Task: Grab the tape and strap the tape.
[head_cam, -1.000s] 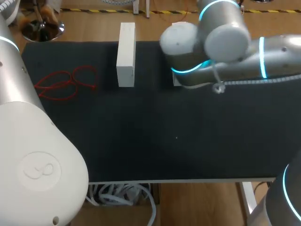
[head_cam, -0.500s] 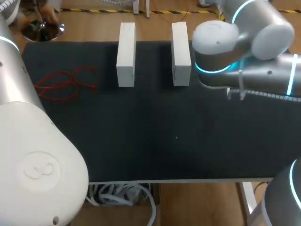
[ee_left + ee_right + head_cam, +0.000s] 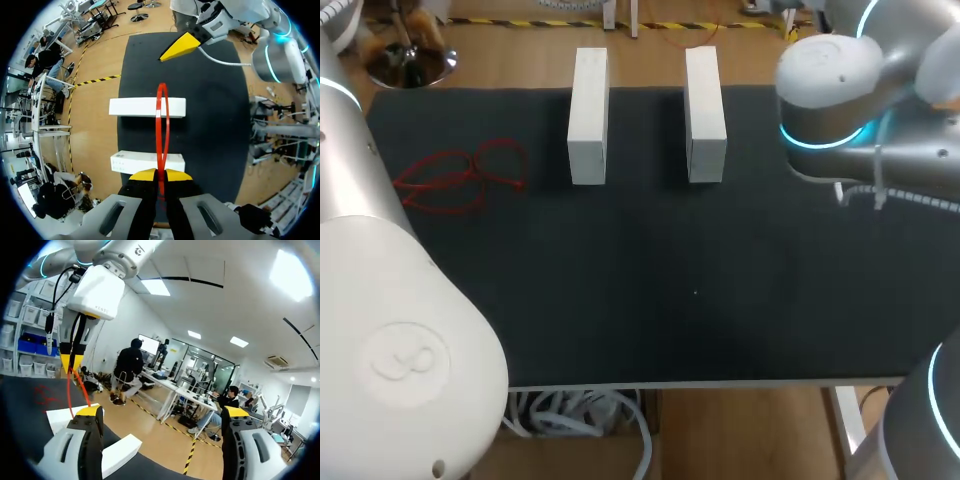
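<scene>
A thin red strap point(image 3: 162, 125), bent into a long narrow loop, is held by the left gripper point(image 3: 160, 175); the gripper's two yellow tips are pinched together on the loop's near end, so it is clenched on the strap; in the left wrist view the loop runs straight out ahead of the fingers and is seen across two white blocks point(image 3: 147, 107) that lie side by side, parallel and apart, on the black mat point(image 3: 210, 100); whether the loop touches either block cannot be told there; in the right wrist view the same gripper hangs well above the mat, pointing down, with the strap dangling below its tips and curving towards the blocks; the strap's lower end is hidden behind one finger of the right gripper point(image 3: 162, 412); that gripper is released, its yellow-tipped fingers standing wide apart with nothing between them; one of its yellow tips also shows in the left wrist view, beyond the farther block, over the mat; in the head view the two blocks sit at the far edge of the mat, near the middle; a small tangle of loose red straps point(image 3: 460, 178) lies on the mat well to the left of them; the right arm point(image 3: 850, 110) comes in over the far right corner; the left arm point(image 3: 390, 330) fills the near left corner.
</scene>
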`<state>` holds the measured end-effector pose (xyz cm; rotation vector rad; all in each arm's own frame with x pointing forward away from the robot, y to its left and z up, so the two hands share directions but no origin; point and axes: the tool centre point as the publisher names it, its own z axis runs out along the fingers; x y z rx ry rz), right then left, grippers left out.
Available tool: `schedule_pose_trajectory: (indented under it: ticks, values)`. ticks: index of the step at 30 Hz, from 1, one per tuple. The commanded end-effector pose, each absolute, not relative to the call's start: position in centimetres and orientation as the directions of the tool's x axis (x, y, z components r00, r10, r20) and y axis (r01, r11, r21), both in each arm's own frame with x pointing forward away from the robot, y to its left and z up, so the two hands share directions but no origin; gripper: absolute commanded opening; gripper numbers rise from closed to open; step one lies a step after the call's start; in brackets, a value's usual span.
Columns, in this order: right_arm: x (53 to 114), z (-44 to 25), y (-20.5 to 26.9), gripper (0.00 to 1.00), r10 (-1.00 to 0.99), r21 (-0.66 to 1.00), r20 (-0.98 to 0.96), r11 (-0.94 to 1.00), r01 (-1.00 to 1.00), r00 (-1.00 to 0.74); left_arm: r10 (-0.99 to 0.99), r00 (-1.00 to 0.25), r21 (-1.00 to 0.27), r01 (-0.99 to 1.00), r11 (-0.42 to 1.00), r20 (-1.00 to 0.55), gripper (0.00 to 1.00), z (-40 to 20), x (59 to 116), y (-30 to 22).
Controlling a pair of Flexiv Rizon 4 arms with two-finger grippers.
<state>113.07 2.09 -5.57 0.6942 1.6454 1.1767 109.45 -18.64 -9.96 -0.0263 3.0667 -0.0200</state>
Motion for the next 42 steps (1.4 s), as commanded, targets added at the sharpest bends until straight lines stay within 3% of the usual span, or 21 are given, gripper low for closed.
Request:
schedule_pose_trajectory:
  ticks: [1,4,14,25,26,42]
  values:
    - [112.9,-5.3,1.7,1.00,0.797,0.924,-0.362,0.374,-0.075,-0.484,-0.054,-0.995,0.041,-0.057,0.998,-0.084,0.00,-10.1,108.9,-17.9]
    - [112.9,-5.3,1.7,1.00,0.797,0.924,-0.362,0.374,-0.075,-0.484,-0.135,-0.986,0.135,-0.148,0.980,-0.098,0.00,-10.5,108.2,-15.7]
    - [112.9,-5.3,1.7,1.00,0.797,0.924,-0.362,0.374,-0.075,-0.484,-0.501,-0.866,0.278,-0.481,0.832,0.002,0.00,-12.6,103.9,-3.1]
    - [112.9,-5.3,1.7,1.00,0.797,0.924,-0.362,0.374,-0.075,-0.484,-0.632,-0.768,0.345,-0.569,0.747,0.103,0.02,-15.3,102.1,5.0]
    - [112.9,-5.3,1.7,1.00,0.797,0.924,-0.362,0.374,-0.075,-0.484,-0.632,-0.768,0.345,-0.569,0.747,0.103,1.00,-15.3,102.1,5.0]
    - [112.9,-5.3,1.7,1.00,0.797,0.924,-0.362,0.374,-0.075,-0.484,-0.632,-0.768,0.345,-0.569,0.747,0.103,1.00,-15.3,102.1,5.0]
